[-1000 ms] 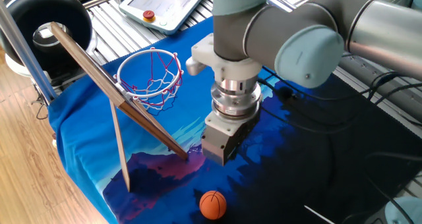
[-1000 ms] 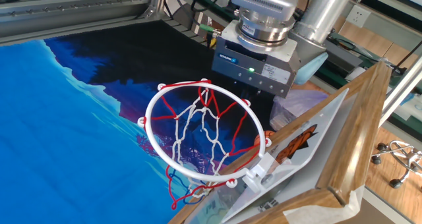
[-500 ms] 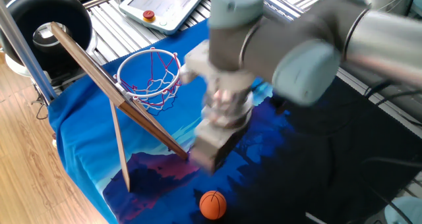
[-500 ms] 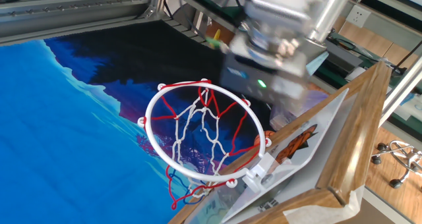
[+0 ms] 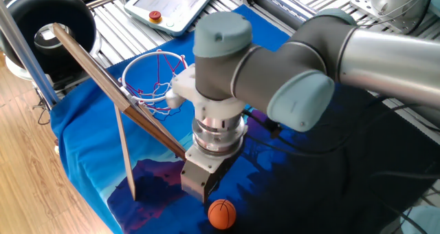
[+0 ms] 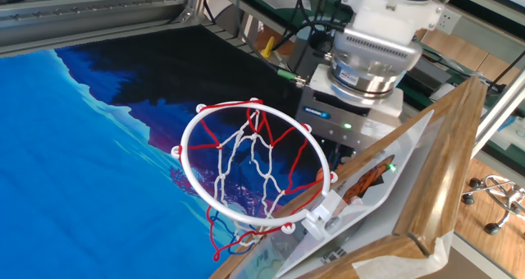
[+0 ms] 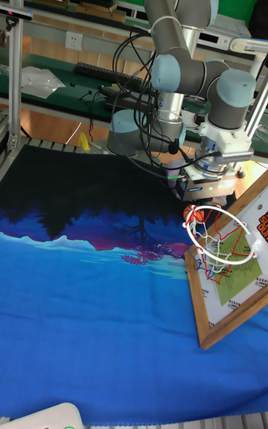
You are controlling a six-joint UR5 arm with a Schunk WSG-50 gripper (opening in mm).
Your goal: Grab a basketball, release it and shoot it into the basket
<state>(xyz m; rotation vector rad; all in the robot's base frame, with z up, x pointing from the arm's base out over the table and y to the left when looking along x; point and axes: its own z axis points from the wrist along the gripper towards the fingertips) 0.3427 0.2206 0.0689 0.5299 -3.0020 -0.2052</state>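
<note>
Since a second ago the end effector [image 5: 201,193] has swung away from the middle of the cloth and come down toward the near edge of the bench; in one fixed view its grey body now hangs just beside and slightly above the basketball [image 5: 221,214], which lies where it lay before, on the dark blue cloth [image 5: 82,117]; the fingertips are hidden under the body, so whether they are spread or pressed together cannot be told; nothing is between them that shows; the basket [image 5: 155,73] stands well apart behind, its backboard [image 5: 117,96] slanted, its ring free.

Seen from the other fixed view, the wrist [image 6: 373,61] has shifted right and now stands behind the backboard edge rather than behind the ring [image 6: 253,164]; a green lamp glows on its housing; the ball is mostly masked by net and board, only a sliver of orange perhaps showing.

From the tall fixed view, the arm [image 7: 179,64] is folded low over the bench beside the hoop [image 7: 219,235]; a small orange patch by the ring seems to be the ball; the fingers are not visible.

Judged from this, the reach for the ball is nearly complete, the grasp is not yet made, and the throw is still wholly to come.
</note>
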